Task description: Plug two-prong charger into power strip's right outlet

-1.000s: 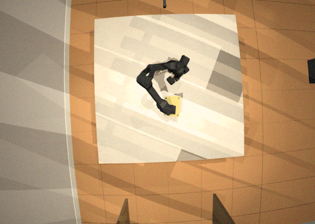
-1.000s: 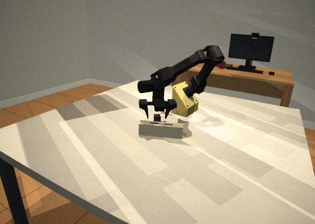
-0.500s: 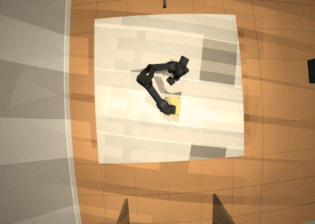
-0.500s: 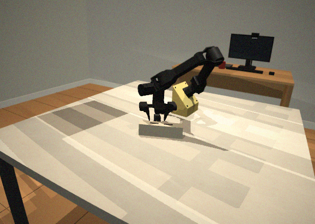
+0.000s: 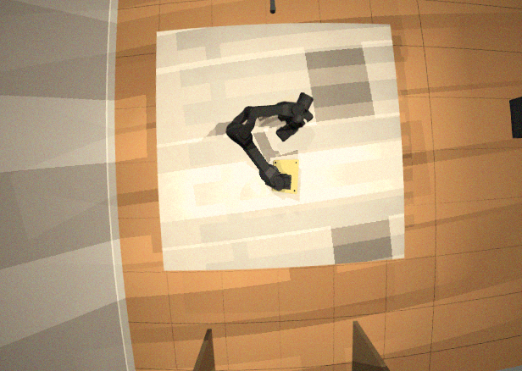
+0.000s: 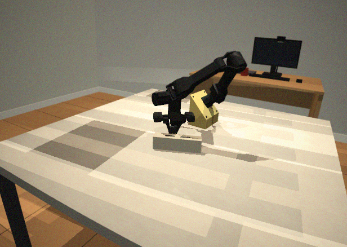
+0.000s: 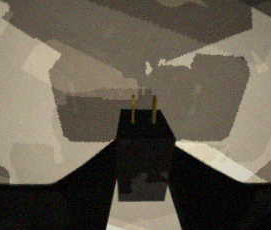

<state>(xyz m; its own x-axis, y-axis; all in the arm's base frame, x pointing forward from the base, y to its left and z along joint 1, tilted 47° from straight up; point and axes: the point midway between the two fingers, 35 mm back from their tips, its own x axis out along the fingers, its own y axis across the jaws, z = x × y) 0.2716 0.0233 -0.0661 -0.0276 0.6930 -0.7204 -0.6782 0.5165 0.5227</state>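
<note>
Plain gray walls point(image 6: 70, 37) meet an orange-brown floor point(image 5: 254, 306) point(image 6: 65, 106) crossed by thin dark lines. A wooden desk point(image 6: 281, 95) bears a dark monitor point(image 6: 276, 52) and a red object point(image 6: 244, 71). Pale bands of light and darker patches cross the surface point(image 5: 203, 242) point(image 6: 141, 181).
</note>
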